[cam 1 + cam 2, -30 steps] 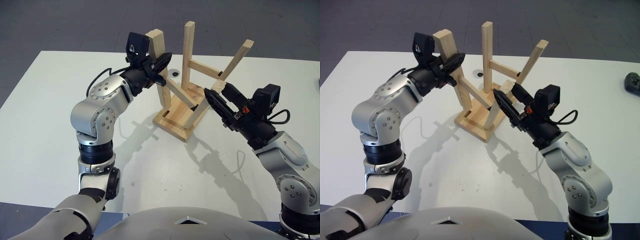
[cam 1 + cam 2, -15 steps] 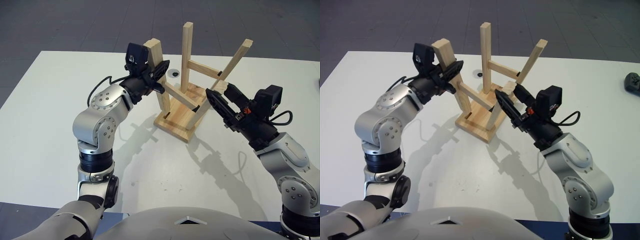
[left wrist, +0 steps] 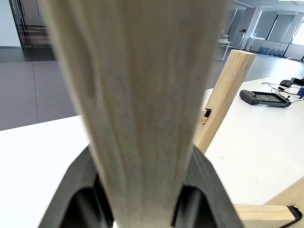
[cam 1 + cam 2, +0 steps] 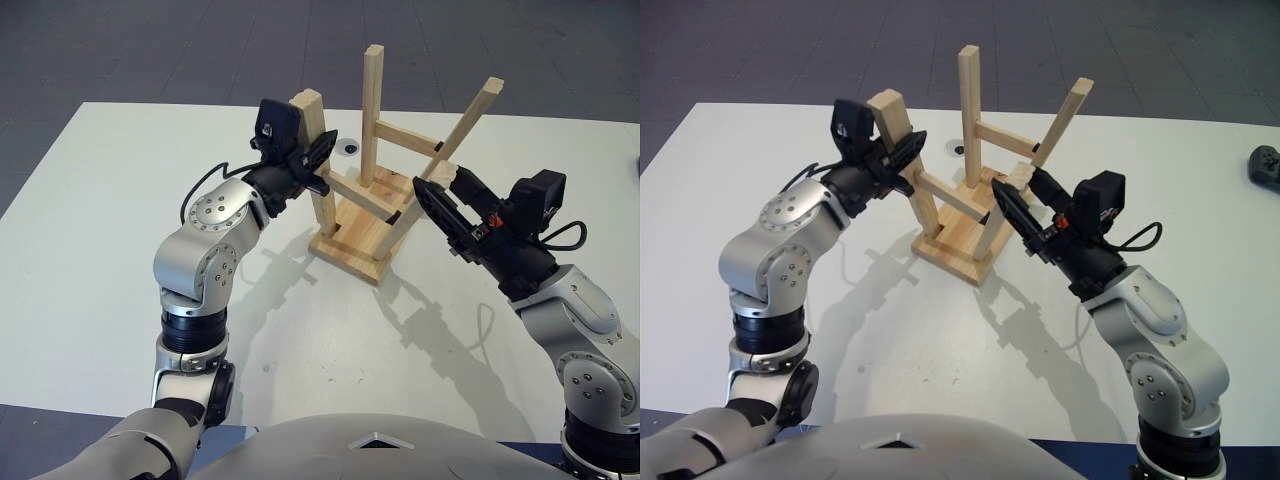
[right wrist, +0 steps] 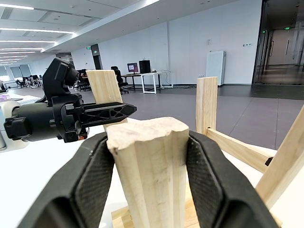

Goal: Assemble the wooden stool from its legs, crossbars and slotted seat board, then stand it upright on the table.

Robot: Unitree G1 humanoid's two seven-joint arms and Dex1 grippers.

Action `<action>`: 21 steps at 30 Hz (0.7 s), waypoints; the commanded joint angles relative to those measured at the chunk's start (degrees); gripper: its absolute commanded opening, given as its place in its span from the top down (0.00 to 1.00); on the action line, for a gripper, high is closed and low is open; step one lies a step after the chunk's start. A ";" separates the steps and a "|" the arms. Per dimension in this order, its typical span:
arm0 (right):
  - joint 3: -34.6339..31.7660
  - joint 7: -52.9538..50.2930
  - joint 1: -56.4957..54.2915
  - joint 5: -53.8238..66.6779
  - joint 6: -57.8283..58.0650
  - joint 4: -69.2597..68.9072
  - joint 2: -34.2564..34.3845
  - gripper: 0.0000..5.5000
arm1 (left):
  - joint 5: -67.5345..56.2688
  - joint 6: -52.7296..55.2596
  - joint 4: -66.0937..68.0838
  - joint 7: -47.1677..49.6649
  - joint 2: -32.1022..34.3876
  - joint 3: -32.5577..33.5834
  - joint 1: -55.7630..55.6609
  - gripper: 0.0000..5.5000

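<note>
Wooden stool sits upside down (legs up) on the white table, middle of the frame. The left gripper squeezes the left leg; the right gripper squeezes the near leg. The left arm has come down slightly, and the stool seems about as tipped as before.
</note>
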 commanded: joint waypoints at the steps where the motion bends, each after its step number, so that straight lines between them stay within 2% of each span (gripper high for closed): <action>1: 1.90 -0.24 0.24 0.20 2.95 1.28 -0.35 0.60 | -4.32 5.25 2.01 -1.49 -3.53 -2.90 2.07 0.80; 21: 2.59 0.23 0.23 -0.43 2.92 1.62 -0.33 0.60 | -5.80 9.13 -0.18 -1.01 -5.29 -1.46 1.80 0.81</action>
